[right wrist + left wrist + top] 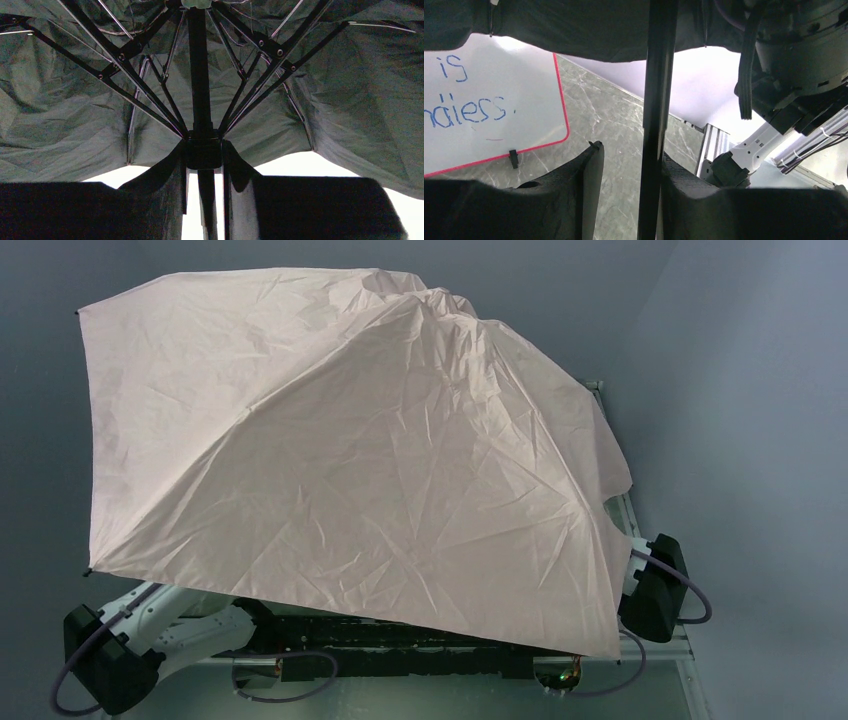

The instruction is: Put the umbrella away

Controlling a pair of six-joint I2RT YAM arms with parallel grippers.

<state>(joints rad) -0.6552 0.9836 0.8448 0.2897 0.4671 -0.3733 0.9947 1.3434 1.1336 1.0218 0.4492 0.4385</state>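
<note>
The umbrella (340, 450) stands open, and its pale pink canopy hides both grippers in the top view. In the left wrist view its black shaft (656, 100) runs between the fingers of my left gripper (631, 152). The shaft lies against the right finger, with a clear gap to the left finger (591, 170). In the right wrist view my right gripper (202, 150) has its fingertips pressed on both sides of the black runner (202, 147), where the ribs (140, 92) fan out under the canopy. The handle is out of view.
A red-framed whiteboard (499, 100) with blue writing lies on the grey marbled table (619, 115) to the left. The right arm (804, 60) and an aluminium rail (714, 145) are close on the right. The arm bases (100, 660) show at the near edge.
</note>
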